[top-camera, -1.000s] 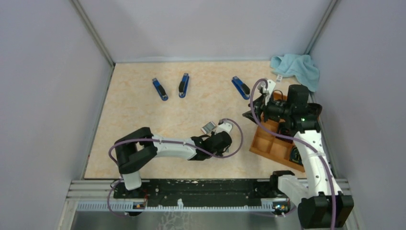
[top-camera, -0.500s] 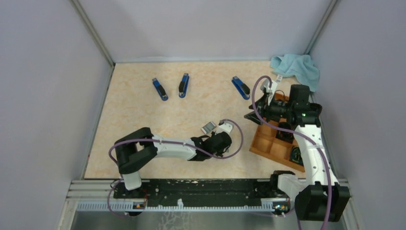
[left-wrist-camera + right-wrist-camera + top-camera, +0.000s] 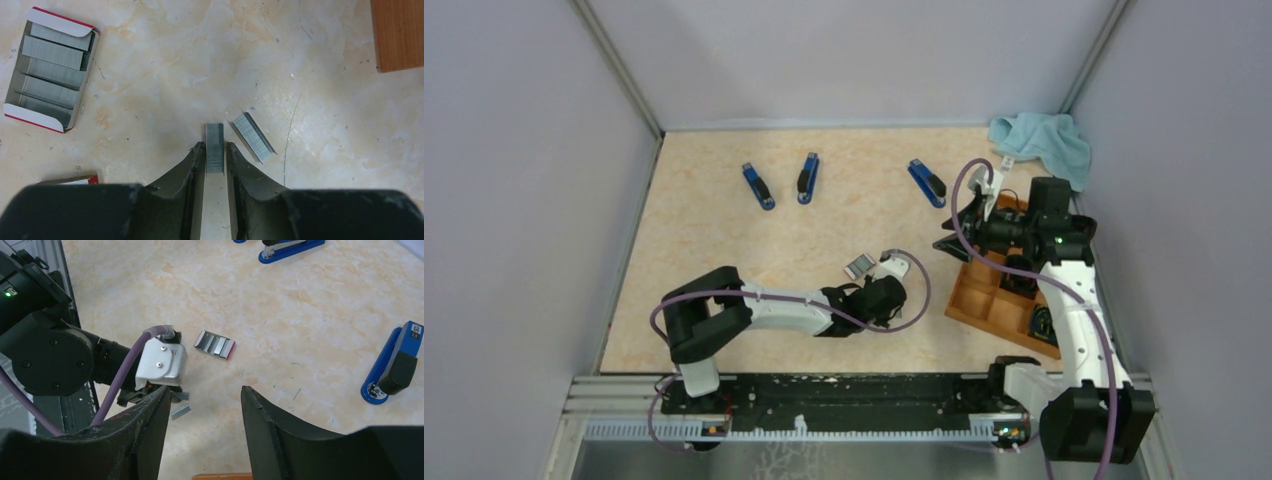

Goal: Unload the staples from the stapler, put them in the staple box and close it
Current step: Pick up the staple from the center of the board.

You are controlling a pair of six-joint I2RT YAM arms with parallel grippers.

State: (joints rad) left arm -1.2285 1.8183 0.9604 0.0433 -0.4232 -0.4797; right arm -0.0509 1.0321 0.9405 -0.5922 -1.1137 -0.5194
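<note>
The left gripper (image 3: 215, 148) is closing on one staple strip (image 3: 215, 135) lying flat right of the open staple box (image 3: 50, 70), so a light, level squeeze should spare it and the neighbouring strip (image 3: 253, 137); the right gripper (image 3: 204, 391), farther right, gapes empty.

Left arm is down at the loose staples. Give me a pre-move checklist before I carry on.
1. Left end effector closed on the staple strip: not yet, still closing.
2. Staple strip lifted off the table: not yet.
3. Second strip clear of the grip: ok, it lies apart.
4. Right end effector open and empty: ok.
5. Staple box open, strips showing inside: ok.
</note>
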